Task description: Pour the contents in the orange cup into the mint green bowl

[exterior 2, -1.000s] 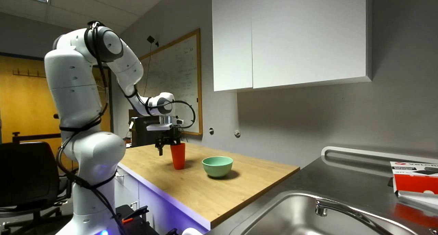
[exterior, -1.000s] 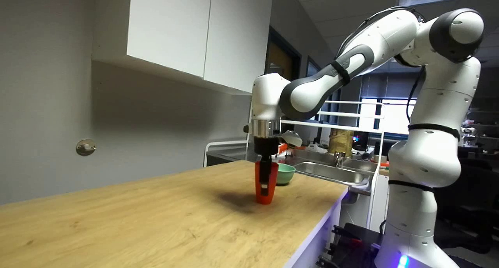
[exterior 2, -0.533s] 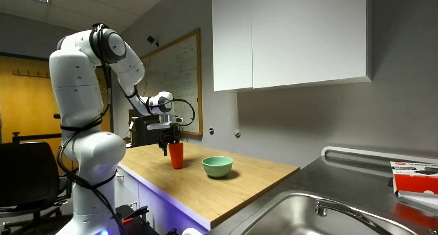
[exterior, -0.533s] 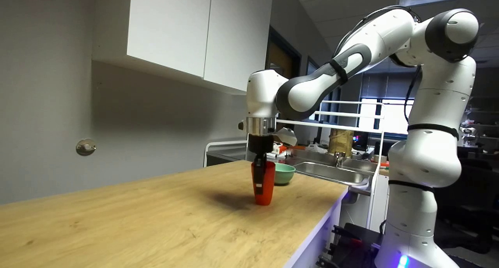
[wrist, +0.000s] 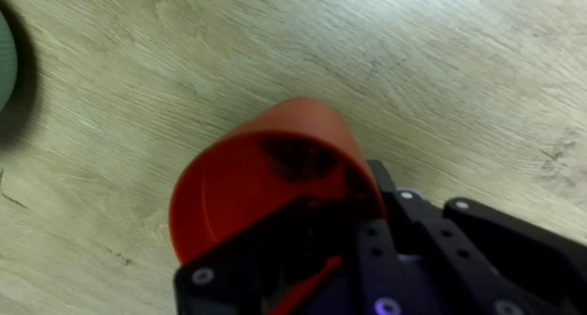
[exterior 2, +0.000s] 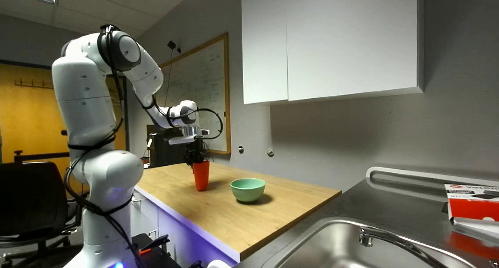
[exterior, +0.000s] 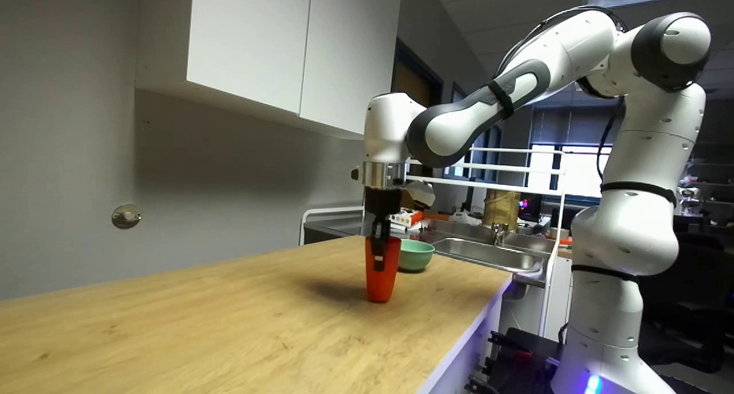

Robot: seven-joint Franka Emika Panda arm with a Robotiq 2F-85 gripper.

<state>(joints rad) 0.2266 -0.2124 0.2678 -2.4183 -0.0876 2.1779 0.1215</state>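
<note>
I have my hand (exterior: 380,260) closed on the orange cup (exterior 2: 201,177), straddling its rim. In an exterior view, the cup stands nearly upright on the tabletop (exterior 2: 288,205), left of the mint green bowl (exterior 2: 248,190) and apart from it.

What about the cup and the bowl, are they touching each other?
Apart. In an exterior view, the cup and the bowl have a strip of tabletop showing between them. The wrist view shows that gap too.
</note>
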